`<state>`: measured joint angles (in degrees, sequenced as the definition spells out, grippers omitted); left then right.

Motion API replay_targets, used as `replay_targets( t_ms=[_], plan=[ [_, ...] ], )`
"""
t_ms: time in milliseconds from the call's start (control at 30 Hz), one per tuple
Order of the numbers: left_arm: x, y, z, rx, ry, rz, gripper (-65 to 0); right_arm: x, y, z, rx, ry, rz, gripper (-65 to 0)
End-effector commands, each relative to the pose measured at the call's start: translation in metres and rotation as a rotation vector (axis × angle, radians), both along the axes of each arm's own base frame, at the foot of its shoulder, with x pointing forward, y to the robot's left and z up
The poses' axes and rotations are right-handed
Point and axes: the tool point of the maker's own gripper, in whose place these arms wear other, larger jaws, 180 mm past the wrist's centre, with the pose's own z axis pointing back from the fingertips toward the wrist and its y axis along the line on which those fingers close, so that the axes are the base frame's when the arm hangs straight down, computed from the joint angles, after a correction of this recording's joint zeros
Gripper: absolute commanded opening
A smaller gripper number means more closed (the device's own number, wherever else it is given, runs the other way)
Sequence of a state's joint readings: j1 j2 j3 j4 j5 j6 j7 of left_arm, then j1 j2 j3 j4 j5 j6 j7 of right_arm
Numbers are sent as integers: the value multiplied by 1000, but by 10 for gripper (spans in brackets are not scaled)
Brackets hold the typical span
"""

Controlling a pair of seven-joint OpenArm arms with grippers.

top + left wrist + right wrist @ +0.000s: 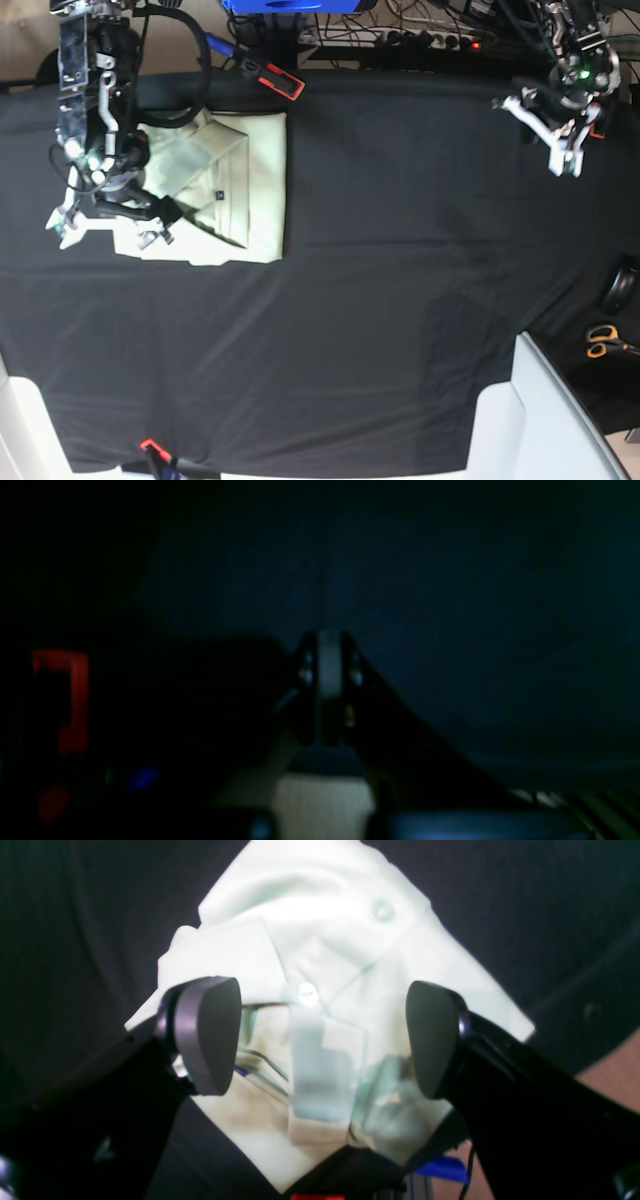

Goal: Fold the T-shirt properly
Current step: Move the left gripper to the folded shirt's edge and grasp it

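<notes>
The T-shirt lies folded into a pale mint-green rectangle at the far left of the black cloth, with a tiny dark label mark on it. My right gripper hangs over its near left corner. In the right wrist view the right gripper is open, its dark pads spread wide above the T-shirt with nothing between them. My left gripper is at the far right, well away from the shirt. The left wrist view is very dark. There the left gripper shows its fingers together, holding nothing.
A red-and-black tool lies just behind the shirt. Cables and a power strip run along the back edge. Scissors and a dark rounded object lie off the cloth at right. A white panel cuts into the front right.
</notes>
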<state>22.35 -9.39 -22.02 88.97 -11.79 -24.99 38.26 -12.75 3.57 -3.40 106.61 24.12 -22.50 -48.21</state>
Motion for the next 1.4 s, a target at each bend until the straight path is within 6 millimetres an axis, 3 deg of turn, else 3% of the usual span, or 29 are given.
replay_targets(
  t_ms=[0, 100, 167, 400, 500, 700, 1033, 1233, 1367],
  plan=[
    [15, -13, 12, 2, -47, -50, -561, 8, -17, 11, -32, -46, -35, -161],
    [35, -55, 25, -25, -98, -166, -390, 7, -44, 13, -55, -52, -99, -161],
    [41, -81, 29, -48, -102, -228, -319, 6, -64, 15, -83, -52, -127, -161],
    [66, -162, 42, -400, -187, -252, -291, -7, -103, 16, -146, -43, -162, -161],
    [76, -183, 39, -496, -184, -260, -275, -9, -114, 19, -165, -55, -160, -161],
    [75, -222, 13, -569, -96, -317, -27, -16, -131, 21, -191, -57, -169, -161],
    [88, -283, 9, -728, -68, -331, -27, -22, -144, 22, -213, -56, -171, -161],
    [87, -303, -15, -782, 11, -286, -89, -24, -144, 21, -214, -53, -171, -161],
    [88, -308, -23, -789, 37, -279, -92, -24, -144, 21, -215, -54, -170, -161]
  ],
)
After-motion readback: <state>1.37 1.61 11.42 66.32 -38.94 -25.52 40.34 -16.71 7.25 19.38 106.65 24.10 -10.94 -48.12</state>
